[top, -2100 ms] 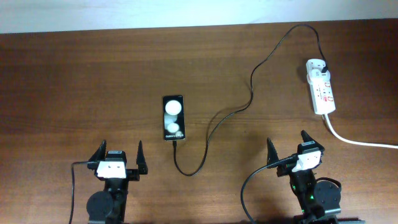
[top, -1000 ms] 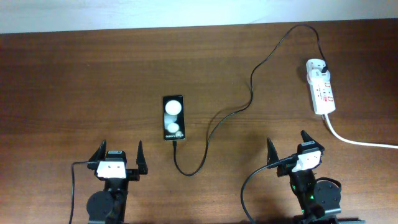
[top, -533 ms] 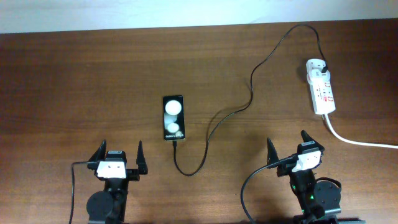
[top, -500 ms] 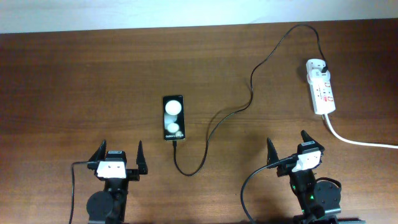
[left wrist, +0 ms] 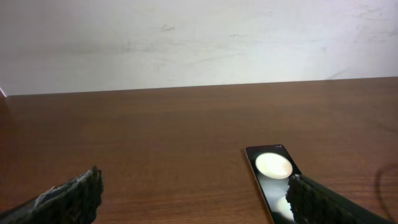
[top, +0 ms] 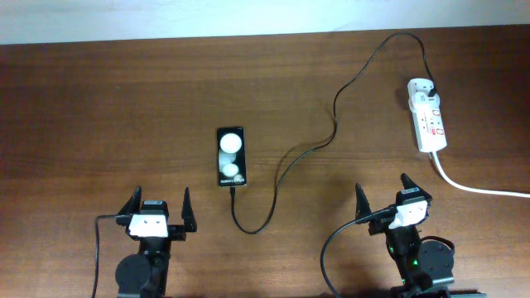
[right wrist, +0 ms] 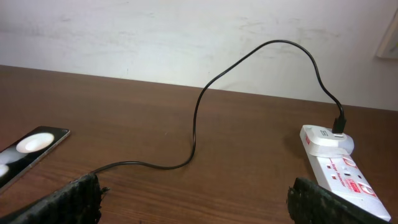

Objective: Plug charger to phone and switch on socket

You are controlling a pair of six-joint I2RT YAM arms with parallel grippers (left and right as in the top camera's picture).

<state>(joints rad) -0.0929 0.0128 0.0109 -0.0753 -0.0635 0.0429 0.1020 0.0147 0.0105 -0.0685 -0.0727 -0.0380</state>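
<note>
Nearest to me, my left pincer (top: 161, 199) stands wide open over the front edge of the bench (top: 99, 108), and it holds nothing. My right pincer (top: 382, 192) is also wide open and empty, well apart from the left one. Between the two, a little further out, the black cable of the charger (top: 281, 170) makes a loop on the wood and comes up to the near short edge of the phone (top: 231, 156). The small tip meets that edge, but I cannot tell if it sits fully inside. The phone lies flat, face up, with its long side pointing away from me. It is ahead of my left pincer and a little to its right, and two white round spots shine on its glass. From the loop the cable runs to the right and away in wide curves, almost to the far edge of the bench. There it bends down to a black plug that stands in a white adapter (top: 420, 86) at the far end of the socket (top: 429, 120). The socket lies flat at the far right, ahead of my right pincer, with red marks on top. I cannot tell how its switches stand. A thick white cord (top: 472, 189) leaves its near end toward the right. Behind the bench there is a pale wall (left wrist: 199, 37).
</note>
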